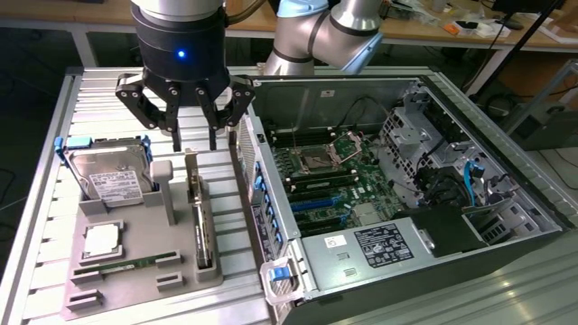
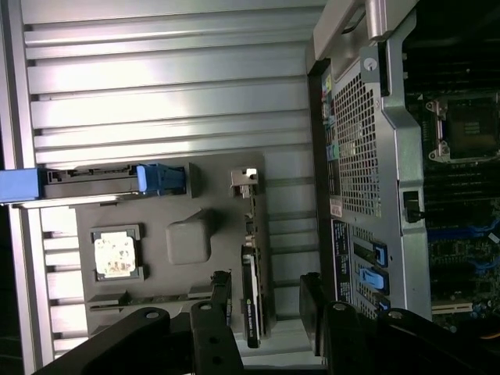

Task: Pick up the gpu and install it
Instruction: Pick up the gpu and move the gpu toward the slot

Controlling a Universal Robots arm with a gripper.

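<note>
"Pincer (image 1: 195,147) state?"

"Spread wide, with nothing between its fingers. It hangs over the table (image 1: 99,95), above the bracket end of the gpu (image 1: 204,223) and apart from it."

"Where does the card sit?"

"On its long edge in a slot of the grey holder tray (image 1: 135,271), with the silver bracket at its twelve o'clock end in the exterior view. The hard drive (image 1: 108,179) stands at its nine o'clock and the open computer case (image 1: 271,203) at its three o'clock. The card is not yet touched."

"What would make the pick a good one?"

"In the wrist view the card lies between the two fingers, so the line looks right. A sound grasp would likely centre them across the thin board, avoid the fan, and travel straight down so the card is not levered in its slot. The case wall is just beside it at three o'clock, which leaves little room sideways."
</note>
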